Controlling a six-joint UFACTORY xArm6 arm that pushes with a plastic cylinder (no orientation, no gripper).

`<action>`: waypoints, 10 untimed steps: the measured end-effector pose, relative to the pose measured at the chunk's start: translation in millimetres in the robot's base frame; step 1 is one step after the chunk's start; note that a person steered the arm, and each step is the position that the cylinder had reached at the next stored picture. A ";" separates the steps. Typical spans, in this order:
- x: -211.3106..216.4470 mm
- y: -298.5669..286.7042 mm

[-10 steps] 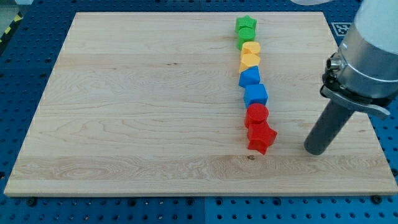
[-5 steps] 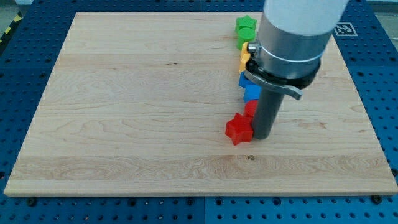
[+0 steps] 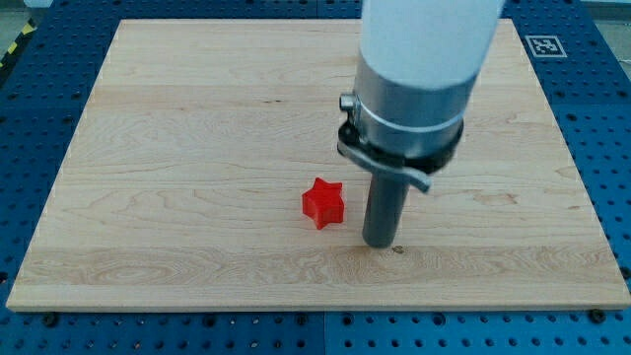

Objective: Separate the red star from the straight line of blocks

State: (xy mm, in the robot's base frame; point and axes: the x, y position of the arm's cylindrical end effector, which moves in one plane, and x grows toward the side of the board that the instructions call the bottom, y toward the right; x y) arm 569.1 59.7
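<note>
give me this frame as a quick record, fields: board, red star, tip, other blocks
board: wooden board on a blue pegboard base
red star: red star, alone on bare wood, lower middle of the board
tip: my tip, to the view's right of the star, a small gap between them
other blocks: none visible; the arm covers where the line would be

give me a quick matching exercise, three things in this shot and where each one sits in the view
Things:
1. small red star block
2. my tip, the lower end of the dark rod
3. black-and-white square marker

Places:
A. the view's top right, off the wooden board
B. just left of the rod's end
C. right of the star, nearer the view's bottom

Pairs: 1-B, 2-C, 3-A
</note>
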 end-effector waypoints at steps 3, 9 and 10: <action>-32.5 -53.6; -73.4 -71.2; -60.3 -66.1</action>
